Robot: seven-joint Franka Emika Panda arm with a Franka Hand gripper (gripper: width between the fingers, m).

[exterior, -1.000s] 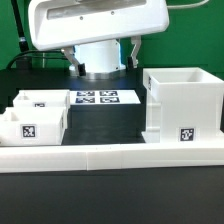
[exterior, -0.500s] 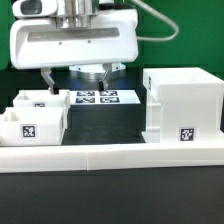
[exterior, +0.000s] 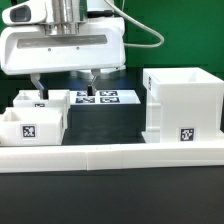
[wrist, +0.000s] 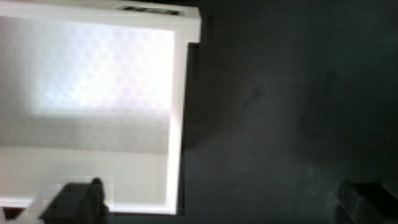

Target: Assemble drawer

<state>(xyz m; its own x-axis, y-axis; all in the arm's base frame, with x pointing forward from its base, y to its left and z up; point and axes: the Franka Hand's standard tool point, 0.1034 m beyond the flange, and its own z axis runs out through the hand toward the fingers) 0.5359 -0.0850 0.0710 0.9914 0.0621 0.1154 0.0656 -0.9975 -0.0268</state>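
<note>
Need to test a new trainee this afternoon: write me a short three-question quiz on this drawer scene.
1. How many small trays stand at the exterior view's left?
2. The housing stands: A) at the exterior view's left, B) at the exterior view's right, C) stacked on a tray.
3. True or false: the gripper is open and holds nothing.

Key: 1 two; 2 B; 3 true.
</note>
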